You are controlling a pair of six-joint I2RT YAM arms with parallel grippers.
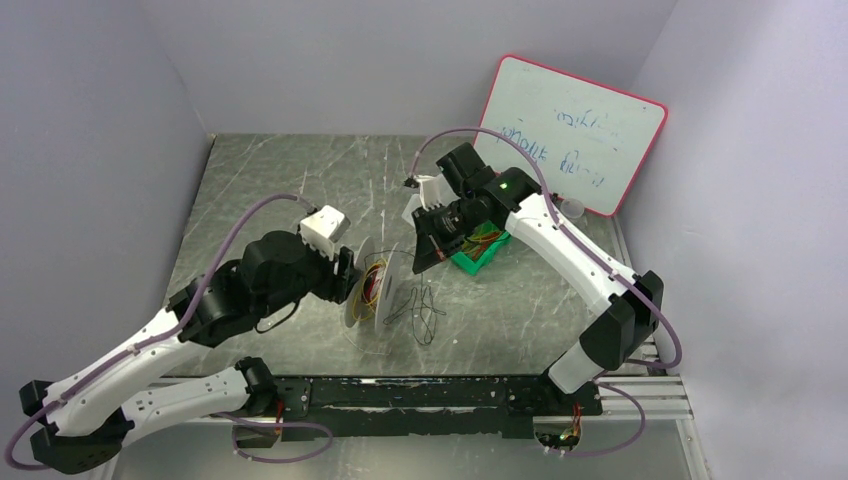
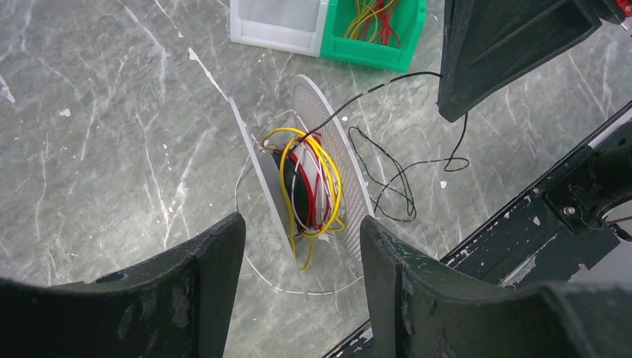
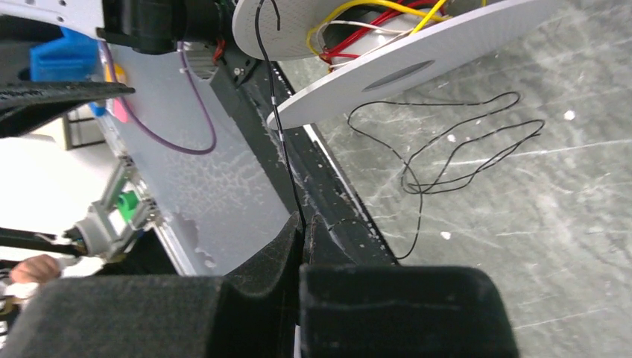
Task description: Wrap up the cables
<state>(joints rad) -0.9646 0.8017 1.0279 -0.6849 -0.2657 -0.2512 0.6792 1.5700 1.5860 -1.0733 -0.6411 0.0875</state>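
1. I count two arms on the marbled table (image 2: 112,149), one gripper each.
2. The left gripper (image 2: 299,231) is partly open. Its two fingers (image 2: 201,283) stand apart and I see nothing clamped between them. The spool sits just beyond the fingertips.
3. The right gripper (image 3: 302,227) is pinched tight on one black cable (image 3: 274,104), with the fingers meeting around the strand.
4. There is one white spool (image 2: 339,149) with two round flanges. It stands on its rims near the table's middle, between the two grippers.
5. The black cable runs in a loose curve from the right gripper's fingers to the spool's core. Its slack lies in several loose loops on the table just beside the spool.
6. Yellow cables (image 2: 328,171) and red cables (image 2: 307,186) are wound on the core between the flanges. I cannot count the separate strands.
7. Two bins stand touching, side by side, behind the spool. The one green bin (image 2: 373,54) holds a tangle of yellow and red cables. I cannot make out anything in the one white bin (image 2: 276,37).
8. One red-framed whiteboard (image 1: 600,110) leans in the far right corner.
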